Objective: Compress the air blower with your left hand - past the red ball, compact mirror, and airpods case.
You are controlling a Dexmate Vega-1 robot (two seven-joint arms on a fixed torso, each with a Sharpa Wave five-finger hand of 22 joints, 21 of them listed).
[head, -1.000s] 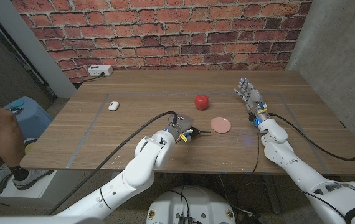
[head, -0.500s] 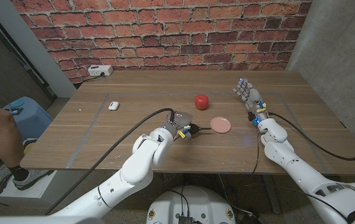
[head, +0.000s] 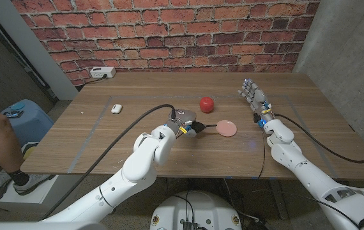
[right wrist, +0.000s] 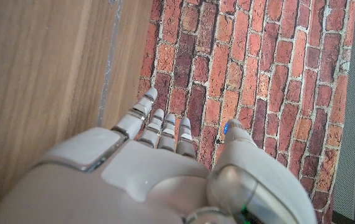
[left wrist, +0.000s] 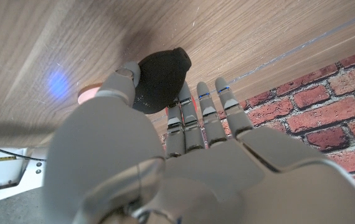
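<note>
Blower (left wrist: 160,79): black bulb near mid-desk (head: 144,96), gripped between thumb and fingers (left wrist: 193,121) of left hand (head: 183,126), nozzle aimed at pink mirror (head: 226,128), ball (head: 205,103) just beyond. Right hand (head: 256,99): raised, fingers spread, holding nothing. Risk: off-centre squeeze may squirt the rounded bulb out, knocking mirror or rolling ball.

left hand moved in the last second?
Yes. The left hand with the air blower has shifted away from the robot, toward the red ball and pink compact mirror.
</note>
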